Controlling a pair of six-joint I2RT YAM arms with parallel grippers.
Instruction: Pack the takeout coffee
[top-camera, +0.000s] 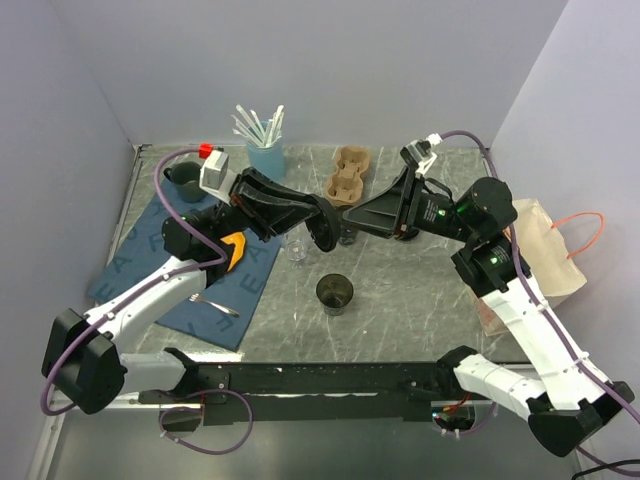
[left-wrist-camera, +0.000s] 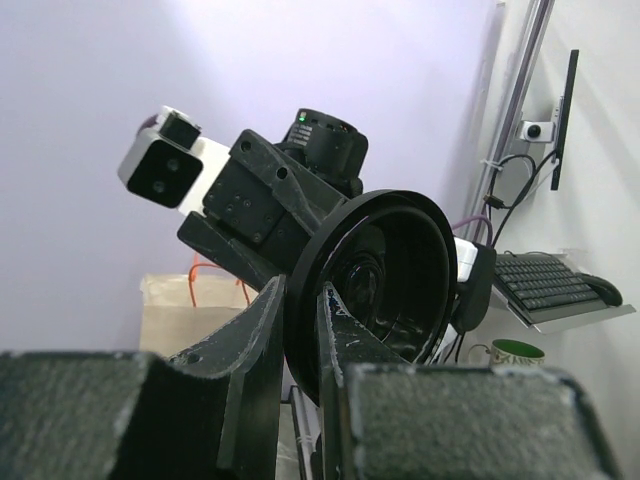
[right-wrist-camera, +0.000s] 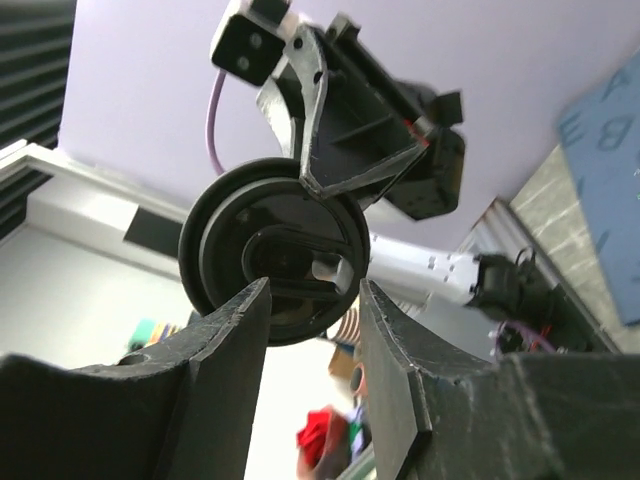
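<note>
The black takeout cup (top-camera: 335, 293) stands upright and open-topped at the table's middle. Its round black lid (top-camera: 325, 226) is held in the air above the table, on edge. My left gripper (top-camera: 316, 220) is shut on the lid's rim; in the left wrist view its fingers (left-wrist-camera: 255, 330) pinch the lid (left-wrist-camera: 385, 280) between them, at the gripper (left-wrist-camera: 300, 292). My right gripper (top-camera: 349, 224) faces it from the right, open and empty. In the right wrist view the lid (right-wrist-camera: 275, 262) faces the camera just past the gripper (right-wrist-camera: 313, 287).
A clear glass (top-camera: 296, 248) stands below the lid. A cardboard cup carrier (top-camera: 348, 176) and a blue cup of stirrers (top-camera: 264, 150) stand at the back. A dark green mug (top-camera: 183, 178), a blue mat (top-camera: 165, 260) and cutlery (top-camera: 214, 304) are at left. A paper bag (top-camera: 545, 250) is at right.
</note>
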